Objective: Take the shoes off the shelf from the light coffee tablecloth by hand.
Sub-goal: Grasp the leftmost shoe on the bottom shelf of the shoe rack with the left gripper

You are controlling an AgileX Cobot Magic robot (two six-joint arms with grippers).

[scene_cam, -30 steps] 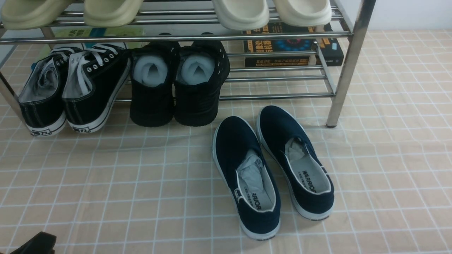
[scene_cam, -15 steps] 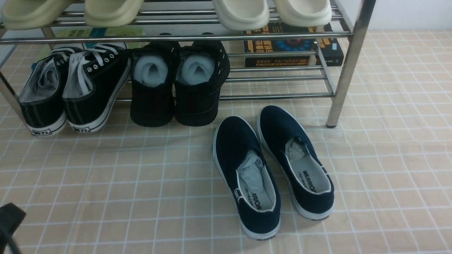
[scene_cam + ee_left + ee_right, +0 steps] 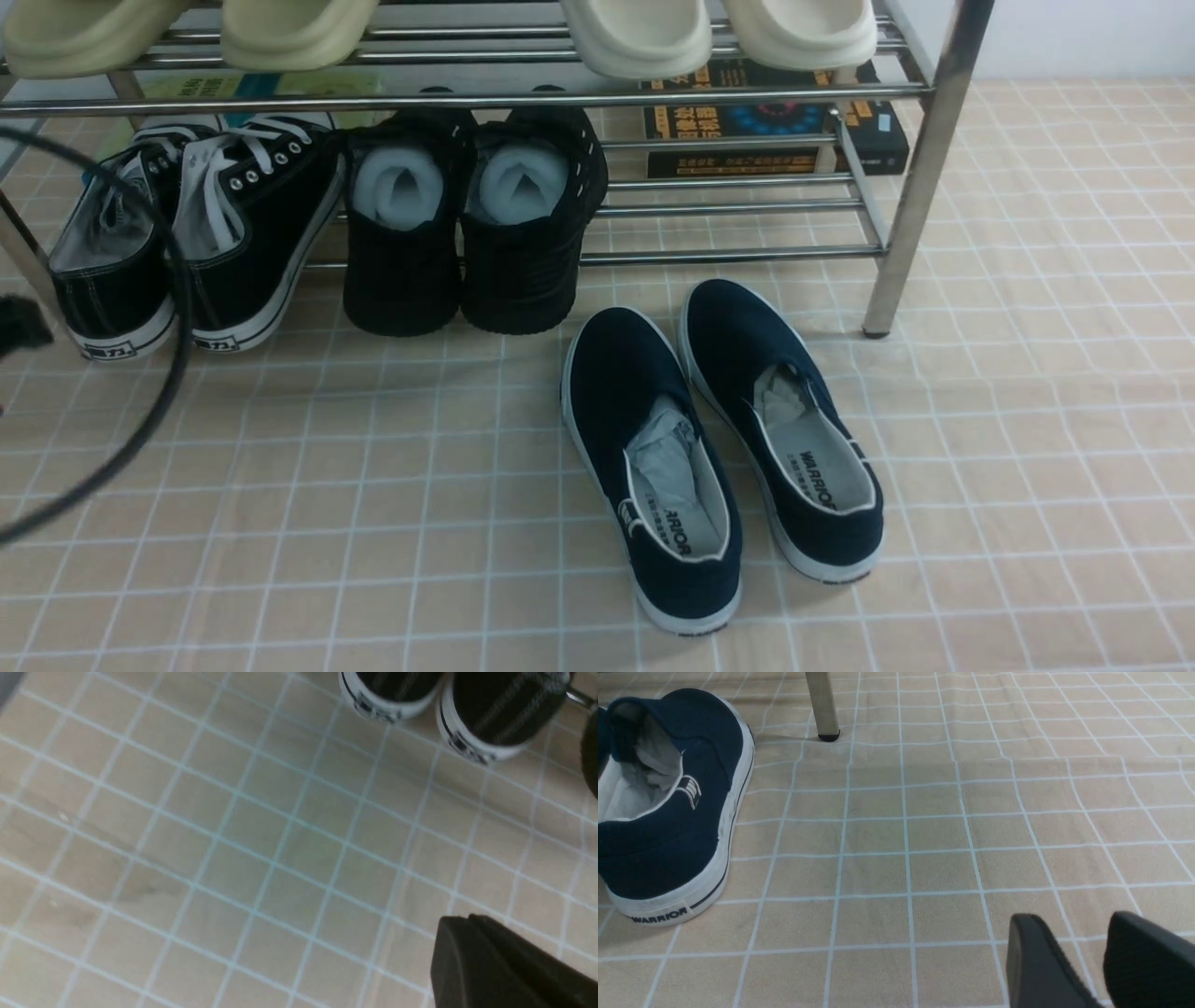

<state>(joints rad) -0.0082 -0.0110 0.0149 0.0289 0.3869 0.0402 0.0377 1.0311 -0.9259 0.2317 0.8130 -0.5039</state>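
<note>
Left claw advanced; shoes near ahead, not touching.

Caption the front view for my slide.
Black lace-up sneakers at the bottom tier of the chrome rack, navy slip-ons on the checked cloth.

Black lace-up shoes with white laces and soles sit side by side at the chrome shelf's left end, heels outward, resting on the bottom tier.
</note>
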